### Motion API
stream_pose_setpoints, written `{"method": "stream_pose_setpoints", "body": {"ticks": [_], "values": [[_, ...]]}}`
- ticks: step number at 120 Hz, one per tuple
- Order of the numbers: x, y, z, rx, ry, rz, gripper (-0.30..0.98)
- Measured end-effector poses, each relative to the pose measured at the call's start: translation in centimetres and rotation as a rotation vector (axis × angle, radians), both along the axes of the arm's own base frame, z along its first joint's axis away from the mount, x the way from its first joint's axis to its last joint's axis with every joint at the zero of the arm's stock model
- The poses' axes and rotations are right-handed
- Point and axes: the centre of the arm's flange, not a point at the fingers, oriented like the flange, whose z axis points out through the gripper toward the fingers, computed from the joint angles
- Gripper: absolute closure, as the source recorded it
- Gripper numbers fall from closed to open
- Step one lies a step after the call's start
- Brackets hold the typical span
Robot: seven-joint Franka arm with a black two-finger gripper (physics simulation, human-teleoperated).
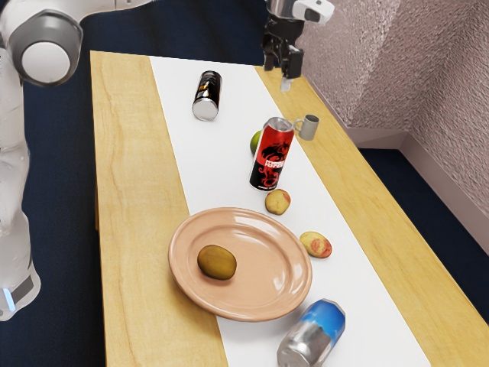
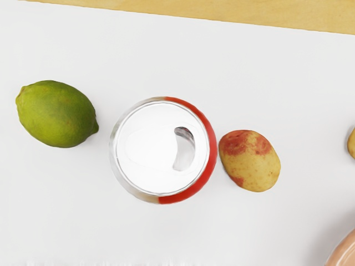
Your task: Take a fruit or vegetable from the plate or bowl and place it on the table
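My gripper (image 1: pixel 285 70) hangs high above the table, up and to the right of the red can in the exterior view. A brown, kiwi-like fruit (image 1: pixel 217 262) lies on the pinkish-orange plate (image 1: pixel 294 287), left of its middle. Beyond the plate's rim, two yellow-red potato-like pieces (image 1: pixel 277 202) (image 1: pixel 316 245) rest on the white strip. In the wrist view, one such piece (image 2: pixel 250 160) is beside the can, a green lime (image 2: pixel 55 114) is on the can's other side, and part of the plate (image 2: pixel 346 256) enters at a corner.
The tall red can (image 1: pixel 273 157) stands upright, its top (image 2: pixel 161 148) facing my wrist camera. A grey mug (image 1: pixel 309 128) is near it. A black can (image 1: pixel 207 96) lies farther off, and a blue-silver can (image 1: pixel 312 334) lies beside the plate. A wooden table (image 1: pixel 137 160) carries everything.
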Motion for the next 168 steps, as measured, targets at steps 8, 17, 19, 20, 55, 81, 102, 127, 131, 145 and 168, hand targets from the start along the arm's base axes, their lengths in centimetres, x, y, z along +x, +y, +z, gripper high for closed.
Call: {"method": "stream_pose_setpoints", "body": {"ticks": [8,17,19,20,55,81,102,127,131,145,168], "values": [[-0.4,2.4,-0.1,-0.002,0.007,0.04,0.0],[-0.7,3.6,0.0,-0.005,0.011,0.06,0.0],[-1.0,3.6,0.8,-0.002,-0.004,0.059,0.0],[-1.2,3.5,1.6,0.0,-0.019,0.059,0.0],[-0.6,-10.2,6.3,-0.032,-0.078,-0.218,0.0],[2.0,-30.5,-2.9,-0.01,0.044,-0.564,0.0],[0.5,-33.5,-5.0,0.002,0.061,-0.62,0.0],[-8.2,-31.8,-13.1,0.018,0.142,-0.638,0.0],[-9.0,-31.2,-13.7,0.014,0.135,-0.631,0.0],[-10.2,-29.9,-15.9,-0.004,0.118,-0.611,0.0],[-10.4,-28.5,-19.3,-0.04,0.097,-0.58,0.0]]}}
